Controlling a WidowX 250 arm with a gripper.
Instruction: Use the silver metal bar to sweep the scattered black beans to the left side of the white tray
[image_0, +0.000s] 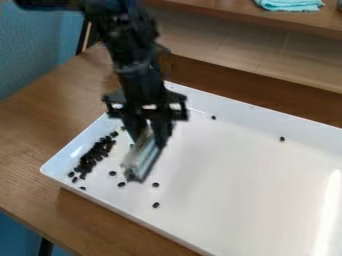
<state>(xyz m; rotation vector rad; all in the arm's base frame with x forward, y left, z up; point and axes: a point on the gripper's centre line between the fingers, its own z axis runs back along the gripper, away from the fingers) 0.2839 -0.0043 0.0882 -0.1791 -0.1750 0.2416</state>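
Gripper (148, 134) is seen left of ctr, pointed down over the white tray (224, 187), near its left end. Claw is clamped on a pale, see-through-looking tool (143, 159); tool's upper end is held btwn the fingers, lower end is tilted down & slightly to view's left. Exact type of tool can't be told (blurred). Whether tray floor is touched by the tool also can't be told.

Dark beans (93, 156) are heaped in a loose strip at tray's left end, just beside the tool, w/ a few strays at the strip's lower end. Two single beans are placed btwn strip & tool's lower end; two more are seen on the other side, one of them closer to the near rim. Two others are set well apart from the strip, toward the far rim, one about mid-view & one farther right. Glare is seen on tray at right.

Tray is set on a brown wood table (43, 135). Behind it, a folded turquoise cloth (291, 5) is laid on a raised wood shelf (220, 12). Blue surface (32, 50) is seen at upper left, beyond table edge.
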